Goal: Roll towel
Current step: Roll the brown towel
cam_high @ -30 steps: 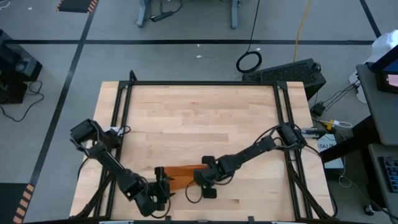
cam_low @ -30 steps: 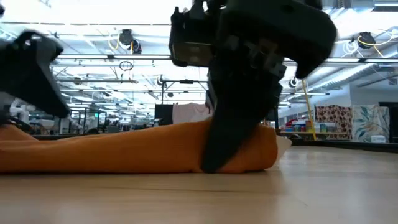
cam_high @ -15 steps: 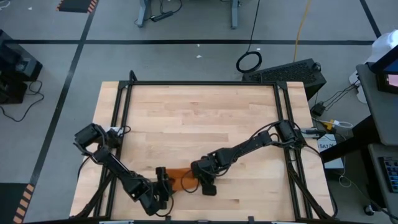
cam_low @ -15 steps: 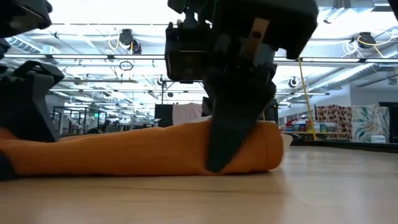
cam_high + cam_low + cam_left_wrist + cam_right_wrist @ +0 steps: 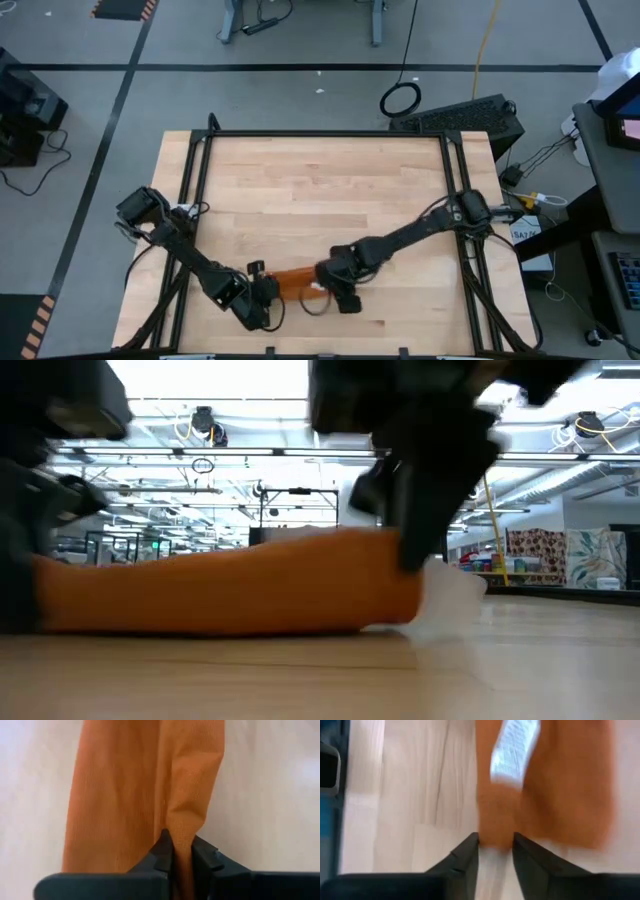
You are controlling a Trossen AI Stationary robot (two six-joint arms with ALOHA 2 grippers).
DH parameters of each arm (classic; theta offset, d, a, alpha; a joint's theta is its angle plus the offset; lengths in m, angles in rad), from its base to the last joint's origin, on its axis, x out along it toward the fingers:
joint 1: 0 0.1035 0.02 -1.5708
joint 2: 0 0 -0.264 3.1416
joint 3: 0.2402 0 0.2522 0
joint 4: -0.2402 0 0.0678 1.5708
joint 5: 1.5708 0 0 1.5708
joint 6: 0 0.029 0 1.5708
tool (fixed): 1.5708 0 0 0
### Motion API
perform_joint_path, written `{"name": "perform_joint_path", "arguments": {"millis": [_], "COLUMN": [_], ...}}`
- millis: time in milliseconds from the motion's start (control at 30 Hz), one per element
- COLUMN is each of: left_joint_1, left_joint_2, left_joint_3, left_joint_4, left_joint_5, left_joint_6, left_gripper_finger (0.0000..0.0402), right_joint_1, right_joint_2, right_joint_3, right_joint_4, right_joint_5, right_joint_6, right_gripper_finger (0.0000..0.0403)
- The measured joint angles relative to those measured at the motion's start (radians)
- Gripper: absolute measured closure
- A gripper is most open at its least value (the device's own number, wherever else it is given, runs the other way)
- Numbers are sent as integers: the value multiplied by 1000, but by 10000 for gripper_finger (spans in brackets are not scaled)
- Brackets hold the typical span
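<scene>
A rolled orange towel (image 5: pixel 291 281) lies on the wooden table (image 5: pixel 320 190).

I saw a bare wooden worktop (image 5: pixel 320 185), a black keyboard (image 5: pixel 465 117) and a coiled cable (image 5: pixel 400 99) on the grey floor beyond it.

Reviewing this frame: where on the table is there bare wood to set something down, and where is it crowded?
The table is bare across its far half and middle, between the side rails. The near edge is crowded: the towel lies there with the left gripper pinching one end and the right gripper opening at the other, both arms reaching in over the near corners.
</scene>
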Motion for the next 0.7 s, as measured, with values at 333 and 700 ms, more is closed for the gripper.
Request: {"name": "perform_joint_path", "arguments": {"millis": [333,700], "left_joint_1": [108,201], "left_joint_2": [-72,-74], "left_joint_3": [0,0], "left_joint_4": [51,74], "left_joint_5": [248,343], "left_joint_6": [1,53], "left_gripper_finger": [373,374], "right_joint_1": [173,244], "right_joint_2": [-61,50], "right_joint_3": [6,6], "right_joint_4": [86,109], "right_joint_5": [421,656], "right_joint_6": [-66,-58], "right_gripper_finger": [201,154]}}
